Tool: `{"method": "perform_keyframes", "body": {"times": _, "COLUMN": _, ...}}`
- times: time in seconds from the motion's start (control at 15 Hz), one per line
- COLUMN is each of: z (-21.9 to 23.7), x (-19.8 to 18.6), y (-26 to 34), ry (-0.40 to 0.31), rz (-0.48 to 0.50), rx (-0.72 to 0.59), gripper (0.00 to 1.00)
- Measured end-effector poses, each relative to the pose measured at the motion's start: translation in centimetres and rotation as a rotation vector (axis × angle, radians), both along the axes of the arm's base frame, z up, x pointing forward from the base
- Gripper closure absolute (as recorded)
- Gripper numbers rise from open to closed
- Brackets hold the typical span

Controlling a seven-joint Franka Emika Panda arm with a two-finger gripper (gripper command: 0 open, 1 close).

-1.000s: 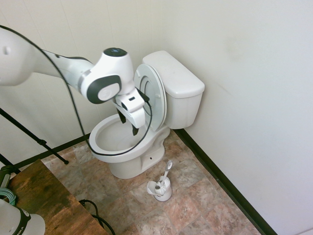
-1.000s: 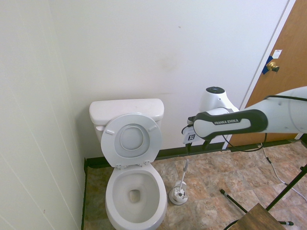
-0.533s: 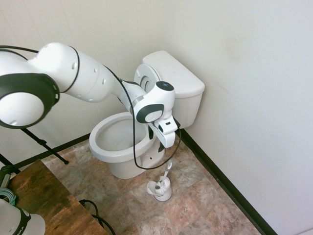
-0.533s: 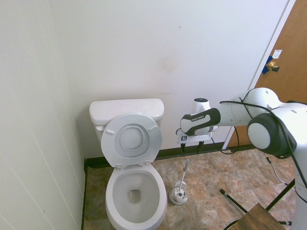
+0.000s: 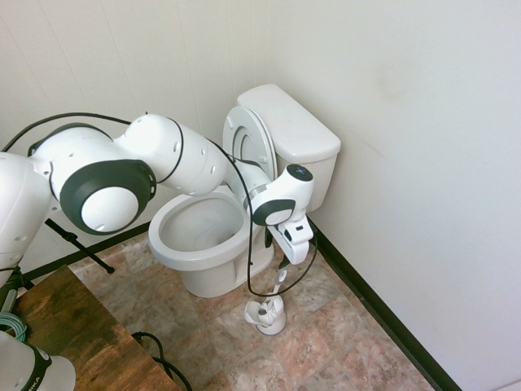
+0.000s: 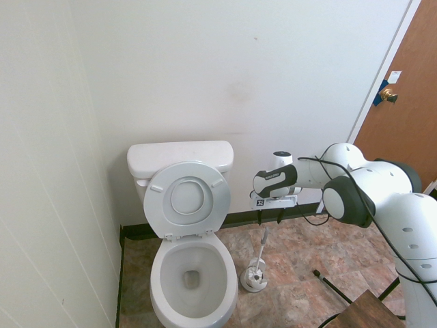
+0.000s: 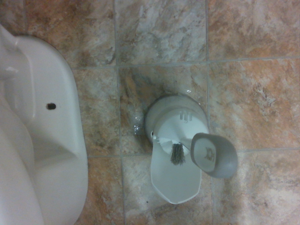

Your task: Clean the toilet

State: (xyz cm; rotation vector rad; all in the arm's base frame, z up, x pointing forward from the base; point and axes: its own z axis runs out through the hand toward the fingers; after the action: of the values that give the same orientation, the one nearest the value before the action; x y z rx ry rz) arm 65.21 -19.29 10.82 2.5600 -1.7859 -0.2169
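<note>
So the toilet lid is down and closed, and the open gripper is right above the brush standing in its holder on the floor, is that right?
Not quite: the toilet lid is raised against the tank, as the second exterior view shows. The rest holds: the open gripper is above the brush in its holder.

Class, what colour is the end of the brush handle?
Grey, on the brush handle; wrist view shows it best.

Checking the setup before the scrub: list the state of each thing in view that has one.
Toilet: lid and seat both raised, bowl open.
Toilet brush: standing in its holder on the floor, handle leaning, not held.
Gripper: pointing down above the brush handle, fingers open, empty.
Door: closed.
</note>
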Motion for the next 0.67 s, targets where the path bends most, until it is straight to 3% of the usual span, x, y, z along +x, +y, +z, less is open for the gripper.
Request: {"method": "perform_keyframes", "body": {"times": 0.67, "z": -9.0, "x": 1.3, "y": -2.4, "ry": 0.038, "rz": -0.041, "rx": 0.029, "gripper": 0.0}}
